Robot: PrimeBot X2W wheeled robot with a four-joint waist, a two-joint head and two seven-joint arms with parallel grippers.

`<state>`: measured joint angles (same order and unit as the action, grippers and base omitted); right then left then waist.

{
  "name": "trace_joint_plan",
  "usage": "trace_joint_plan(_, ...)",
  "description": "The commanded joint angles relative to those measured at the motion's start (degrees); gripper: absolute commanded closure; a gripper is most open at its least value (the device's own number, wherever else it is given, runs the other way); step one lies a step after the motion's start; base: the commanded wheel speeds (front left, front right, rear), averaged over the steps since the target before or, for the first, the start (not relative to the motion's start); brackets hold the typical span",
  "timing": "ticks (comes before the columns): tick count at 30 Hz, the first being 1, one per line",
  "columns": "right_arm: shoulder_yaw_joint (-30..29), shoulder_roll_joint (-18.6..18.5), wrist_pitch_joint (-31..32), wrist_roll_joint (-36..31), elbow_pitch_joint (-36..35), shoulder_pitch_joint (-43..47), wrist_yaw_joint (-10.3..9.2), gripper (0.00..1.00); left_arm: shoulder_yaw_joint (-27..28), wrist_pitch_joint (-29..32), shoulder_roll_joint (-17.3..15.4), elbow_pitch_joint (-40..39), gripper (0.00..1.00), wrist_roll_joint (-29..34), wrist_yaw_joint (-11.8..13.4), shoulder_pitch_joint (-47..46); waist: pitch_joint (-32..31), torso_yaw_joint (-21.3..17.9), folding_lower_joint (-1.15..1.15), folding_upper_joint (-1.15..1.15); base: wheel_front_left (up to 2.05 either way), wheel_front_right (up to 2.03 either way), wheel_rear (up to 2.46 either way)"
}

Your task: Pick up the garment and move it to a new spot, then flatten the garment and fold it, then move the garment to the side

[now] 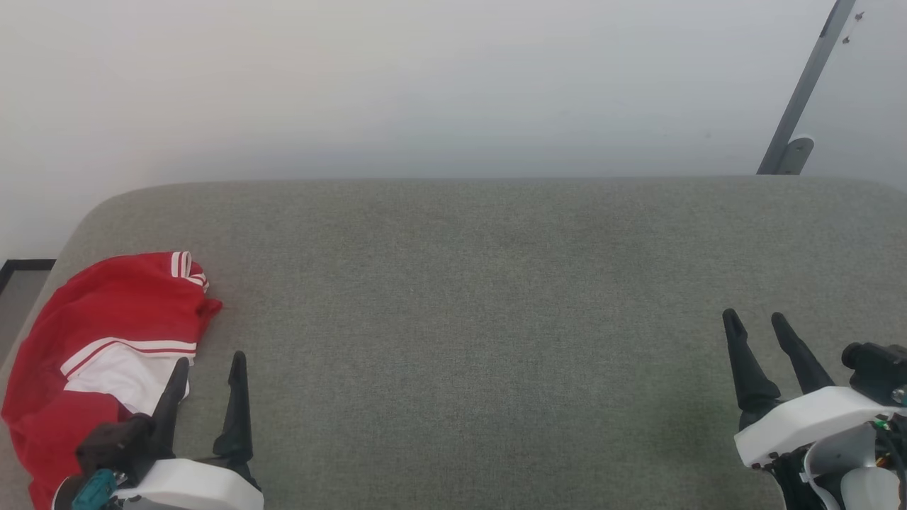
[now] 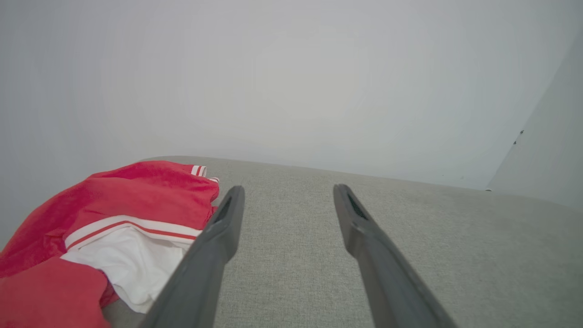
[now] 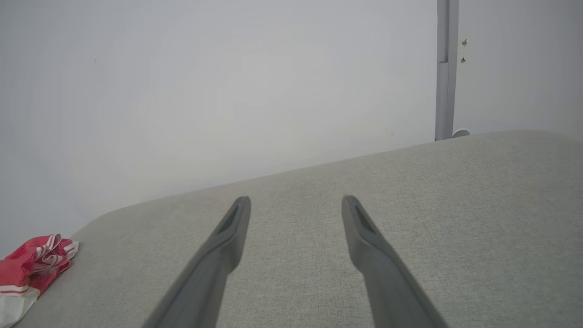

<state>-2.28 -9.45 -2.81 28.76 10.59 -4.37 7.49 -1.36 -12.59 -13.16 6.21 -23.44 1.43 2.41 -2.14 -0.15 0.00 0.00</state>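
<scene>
Head view: crumpled bright red cloth garment with white panels and thin red-white stripes lies at the left end of the grey woven-fabric padded surface. Its lower edge is cut off by the frame and partly hidden behind the left gripper. Left jaws wide apart, empty, just beside the cloth; contact unclear. Right gripper well apart, jaws spread, holding nothing.

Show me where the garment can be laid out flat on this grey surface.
The grey surface is bare from the garment across to the right gripper and back to the wall. The crowded spot is the near left corner, where the garment lies bunched by the left gripper.
</scene>
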Motion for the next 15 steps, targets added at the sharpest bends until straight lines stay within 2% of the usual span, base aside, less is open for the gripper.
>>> trace_joint_plan(1, -0.17, -0.30, -0.45, -1.27, -0.60, 0.18, 0.00, 0.00, -0.05, -0.44, -0.39, -0.43, 0.00, 1.36, 0.15, 0.77, -0.04, -0.01, 0.00, 0.00, 0.00, 0.00, 0.00)
trace_joint_plan(15, -0.86, -0.65, -1.07, -6.93, -1.22, 0.55, 0.00, 0.00, 0.30, -2.13, -1.57, -0.72, 0.00, 4.82, -1.28, 1.24, -0.46, -0.16, 0.00, 0.00, 0.00, 0.00, 0.00)
